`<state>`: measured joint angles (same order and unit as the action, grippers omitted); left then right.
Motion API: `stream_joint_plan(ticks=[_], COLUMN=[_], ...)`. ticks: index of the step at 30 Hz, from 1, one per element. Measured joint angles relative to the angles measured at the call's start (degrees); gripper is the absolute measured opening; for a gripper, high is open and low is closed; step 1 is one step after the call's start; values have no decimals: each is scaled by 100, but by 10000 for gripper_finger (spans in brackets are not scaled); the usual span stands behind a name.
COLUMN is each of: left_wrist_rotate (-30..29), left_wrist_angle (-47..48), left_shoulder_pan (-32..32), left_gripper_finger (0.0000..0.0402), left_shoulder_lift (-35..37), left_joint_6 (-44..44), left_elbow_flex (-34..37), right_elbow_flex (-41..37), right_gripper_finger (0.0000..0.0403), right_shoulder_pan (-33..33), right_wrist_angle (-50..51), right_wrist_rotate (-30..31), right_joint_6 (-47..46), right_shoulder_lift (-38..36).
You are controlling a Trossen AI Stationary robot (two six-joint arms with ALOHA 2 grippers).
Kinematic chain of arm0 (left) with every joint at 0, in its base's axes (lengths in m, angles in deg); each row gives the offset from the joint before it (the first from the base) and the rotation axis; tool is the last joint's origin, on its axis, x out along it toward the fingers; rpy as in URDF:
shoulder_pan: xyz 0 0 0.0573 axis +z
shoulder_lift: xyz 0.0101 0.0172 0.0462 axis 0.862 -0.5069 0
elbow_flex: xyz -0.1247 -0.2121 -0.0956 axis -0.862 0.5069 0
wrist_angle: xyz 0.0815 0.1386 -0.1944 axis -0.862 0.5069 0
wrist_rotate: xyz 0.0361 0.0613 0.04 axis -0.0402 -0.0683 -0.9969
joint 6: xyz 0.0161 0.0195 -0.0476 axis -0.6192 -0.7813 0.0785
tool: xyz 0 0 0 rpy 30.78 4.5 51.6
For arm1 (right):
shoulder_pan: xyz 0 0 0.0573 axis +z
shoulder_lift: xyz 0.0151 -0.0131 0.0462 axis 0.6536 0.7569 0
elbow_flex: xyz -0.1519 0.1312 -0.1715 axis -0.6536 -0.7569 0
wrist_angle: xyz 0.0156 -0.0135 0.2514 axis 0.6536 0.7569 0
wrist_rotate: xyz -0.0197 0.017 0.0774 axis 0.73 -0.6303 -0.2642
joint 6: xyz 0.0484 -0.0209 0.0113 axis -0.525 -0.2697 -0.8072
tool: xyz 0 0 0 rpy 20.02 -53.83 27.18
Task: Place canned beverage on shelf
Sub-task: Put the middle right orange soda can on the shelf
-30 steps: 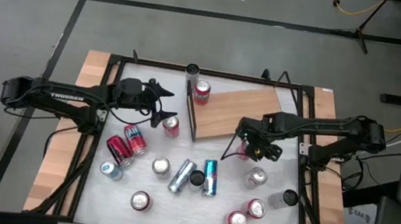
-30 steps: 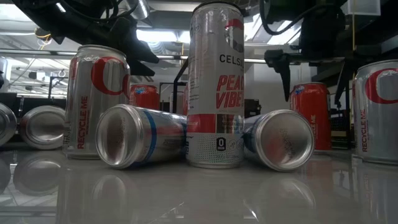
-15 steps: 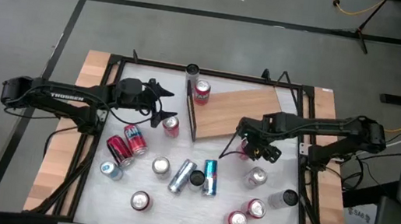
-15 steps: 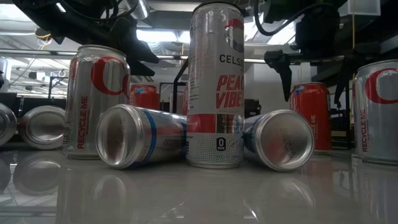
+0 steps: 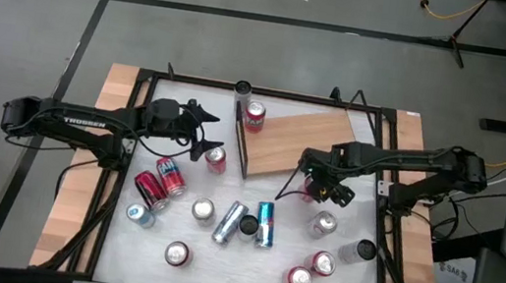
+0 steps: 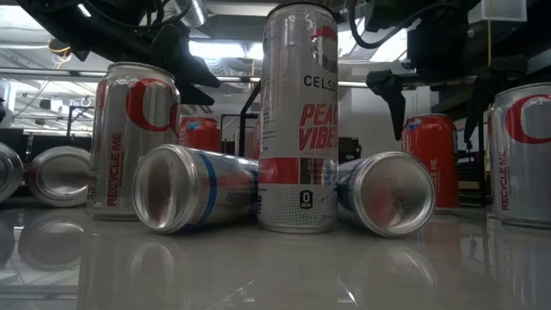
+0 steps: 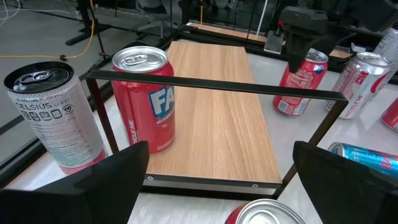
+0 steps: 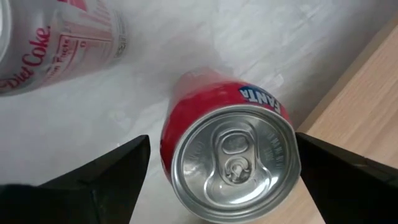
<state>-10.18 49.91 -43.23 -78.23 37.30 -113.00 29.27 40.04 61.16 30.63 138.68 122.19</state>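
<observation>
The shelf (image 5: 298,140) is a light-brown board with a thin dark rail (image 7: 217,84) along its left short edge. A red Fanta can (image 7: 146,99) stands upright on it next to the rail. My right gripper (image 8: 221,180) is open and points down over another upright red Fanta can (image 8: 230,155), which stands on the white table just off the board's near edge. Its fingers stand on either side of the can's top without touching; this also shows in the low view (image 6: 433,95). My left gripper (image 5: 215,131) is open and empty, level, left of the rail.
A tall Celsius can (image 7: 53,118) stands outside the rail at the far edge. A red can (image 5: 216,159) stands just near my left gripper. A Diet Coke can (image 8: 56,31) stands close to my right gripper. Several more cans, standing and lying, fill the table's near half (image 5: 242,221).
</observation>
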Motion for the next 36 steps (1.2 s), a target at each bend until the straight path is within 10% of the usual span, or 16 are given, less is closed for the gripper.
stream_joint_plan(ticks=[36], left_wrist_rotate=[0], left_wrist_angle=[2], left_shoulder_pan=[0], left_gripper_finger=[389], left_shoulder_lift=[0], left_joint_6=[-2], left_elbow_flex=[0], right_elbow_flex=[2], right_gripper_finger=[290], right_shoulder_pan=[0], right_wrist_angle=[-346], right_wrist_rotate=[-2], right_joint_6=[-323], right_shoulder_lift=[-7])
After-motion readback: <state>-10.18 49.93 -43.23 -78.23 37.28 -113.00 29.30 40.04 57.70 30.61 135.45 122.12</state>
